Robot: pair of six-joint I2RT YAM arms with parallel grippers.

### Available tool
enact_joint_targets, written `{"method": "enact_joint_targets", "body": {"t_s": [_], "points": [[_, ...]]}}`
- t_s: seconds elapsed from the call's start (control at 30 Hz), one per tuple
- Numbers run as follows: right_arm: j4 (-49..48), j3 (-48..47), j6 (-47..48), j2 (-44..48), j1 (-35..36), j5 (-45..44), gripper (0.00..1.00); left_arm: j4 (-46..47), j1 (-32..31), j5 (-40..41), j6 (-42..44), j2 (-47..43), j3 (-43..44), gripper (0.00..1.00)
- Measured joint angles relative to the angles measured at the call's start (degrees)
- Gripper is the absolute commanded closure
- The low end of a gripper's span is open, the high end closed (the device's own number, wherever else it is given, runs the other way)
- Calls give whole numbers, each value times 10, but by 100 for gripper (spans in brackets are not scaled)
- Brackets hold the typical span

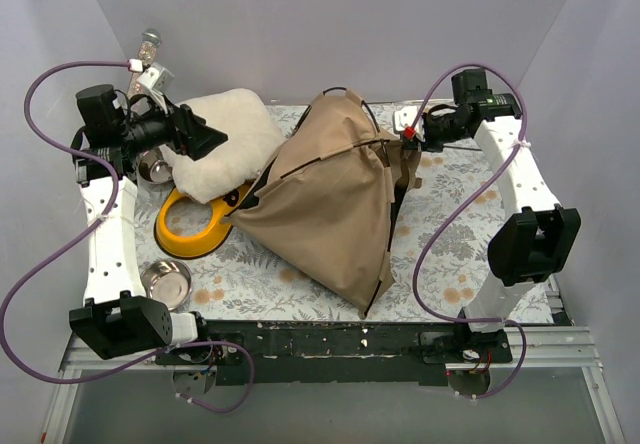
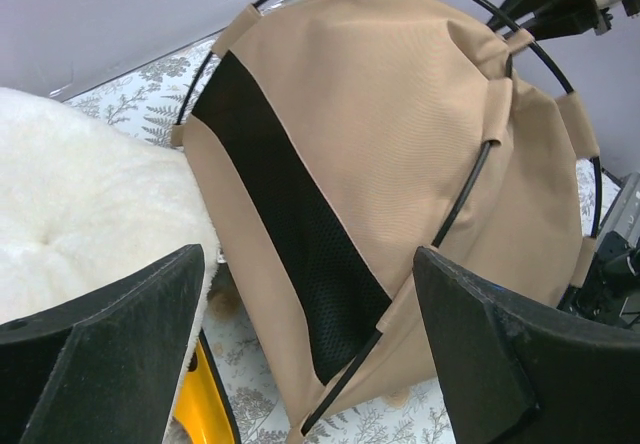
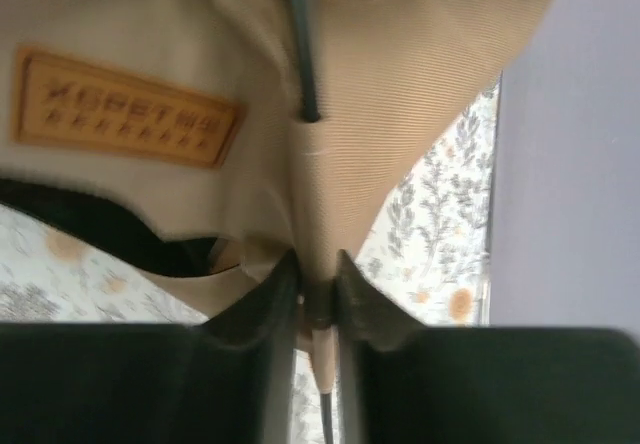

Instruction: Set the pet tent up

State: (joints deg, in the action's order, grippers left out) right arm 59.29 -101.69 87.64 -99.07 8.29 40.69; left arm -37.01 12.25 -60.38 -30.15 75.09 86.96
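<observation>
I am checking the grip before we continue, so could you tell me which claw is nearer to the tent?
Right. The right claw is pinched on the far right edge of the tent; the left claw hangs open over the cushion, to the left, not touching it.

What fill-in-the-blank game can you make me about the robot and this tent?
1. The pet tent is pinched by the end effector of the ____ arm.
2. The left end effector is wide ____ and holds nothing.
3. The bowl stand beside the tent is coloured ____.
Missing words: right; open; yellow.
</observation>
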Motion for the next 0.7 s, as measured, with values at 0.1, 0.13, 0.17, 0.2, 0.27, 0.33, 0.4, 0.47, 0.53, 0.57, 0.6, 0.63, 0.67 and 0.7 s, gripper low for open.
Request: {"method": "enact_joint_targets", "body": {"t_s": [0.1,0.13,0.17,0.2,0.27,0.33,0.4,0.47,0.53,0.57,0.6,0.63,0.67,0.7], "points": [[11,-3,-3,1,-6,21,99,0,0,14,-21,0,11,16],[14,-3,-5,2,-10,27,99,0,0,18,-29,0,17,16],[17,-3,-8,5,-15,34,99,0,0,21,-35,0,25,16],[19,-2,-12,9,-20,39,99,1,0,23,-41,0,33,16],[18,2,-28,27,-33,48,99,2,0,26,-49,1,54,16],[-9,26,-84,77,-45,49,99,4,0,28,-55,3,80,16],[-42,52,-137,121,-53,43,99,14,0,28,-64,8,105,16],[-97,107,-221,197,-56,28,99,33,0,29,-79,13,125,16],[-145,157,-305,273,-54,9,99,59,0,29,-99,15,130,17],[-169,176,-346,304,-52,-3,99,71,0,30,-111,16,130,17],[-186,188,-377,325,-50,-14,99,83,0,31,-121,16,130,17],[-209,200,-418,346,-47,-31,99,97,0,34,-134,16,129,17],[-231,209,-458,360,-46,-48,99,111,0,36,-146,16,127,17],[-250,216,-497,371,-45,-67,99,127,0,37,-156,15,123,17]]}}
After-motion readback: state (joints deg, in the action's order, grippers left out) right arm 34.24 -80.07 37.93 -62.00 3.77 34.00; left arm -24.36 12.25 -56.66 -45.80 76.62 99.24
